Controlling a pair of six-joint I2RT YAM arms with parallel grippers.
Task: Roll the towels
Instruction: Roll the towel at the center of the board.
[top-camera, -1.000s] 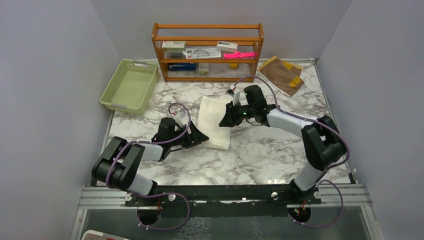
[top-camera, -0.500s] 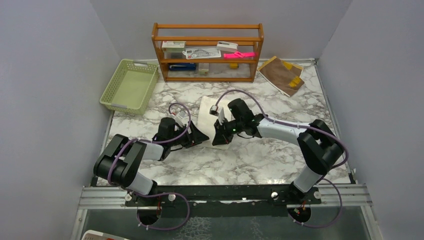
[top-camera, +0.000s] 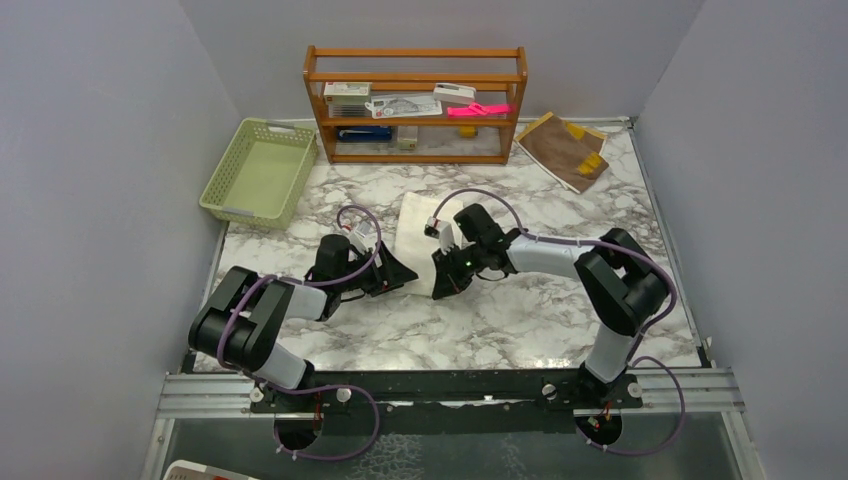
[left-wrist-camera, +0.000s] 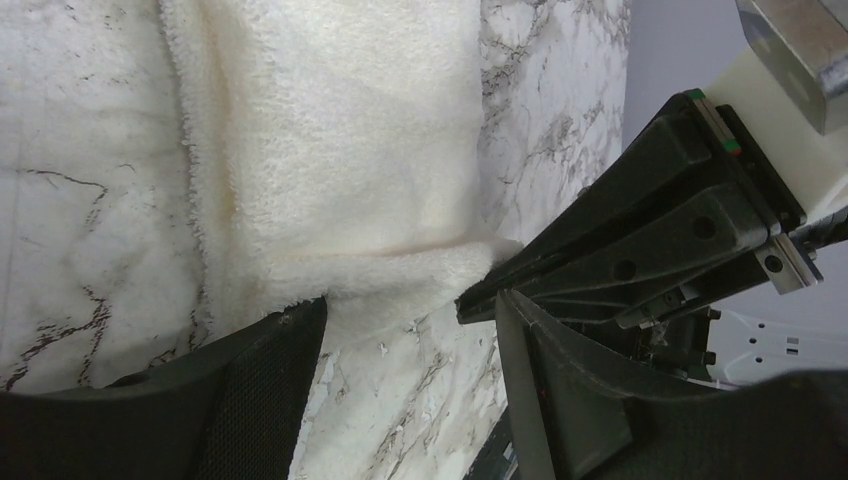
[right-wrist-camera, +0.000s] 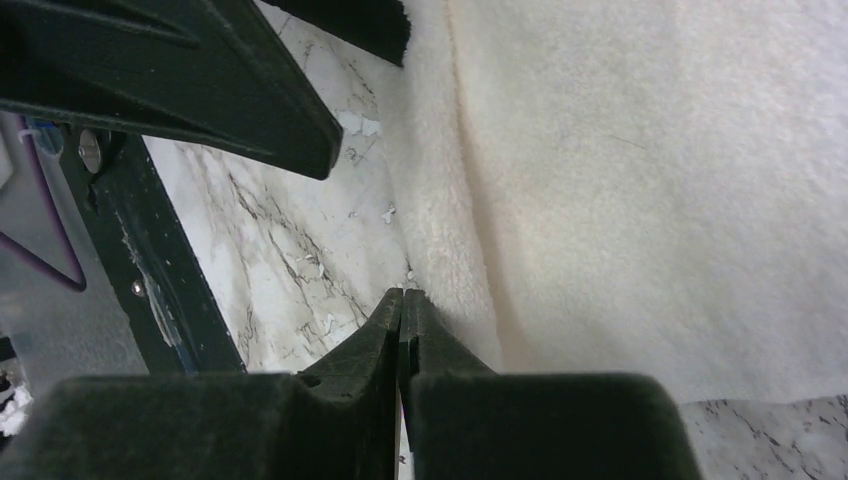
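The cream-white towel (top-camera: 420, 232) lies on the marble table with its near edge turned up; its nap fills the left wrist view (left-wrist-camera: 330, 150) and the right wrist view (right-wrist-camera: 650, 180). My left gripper (top-camera: 408, 275) is open at the towel's near left corner, its fingers (left-wrist-camera: 260, 390) straddling bare marble just short of the cloth. Beside it, my right gripper (top-camera: 438, 288) is shut, with its tips (right-wrist-camera: 402, 300) touching the towel's near edge and no cloth showing between them. The brown towel (top-camera: 563, 148) with yellow patches lies at the far right.
A wooden shelf (top-camera: 415, 100) holding small items stands at the back. A green basket (top-camera: 258, 170) sits at the far left. Grey walls enclose the table on three sides. The two grippers are close together at the towel's near edge.
My right gripper has swung from above the towel's middle down to its near edge and has shut. The left arm has stayed where it was, still open.
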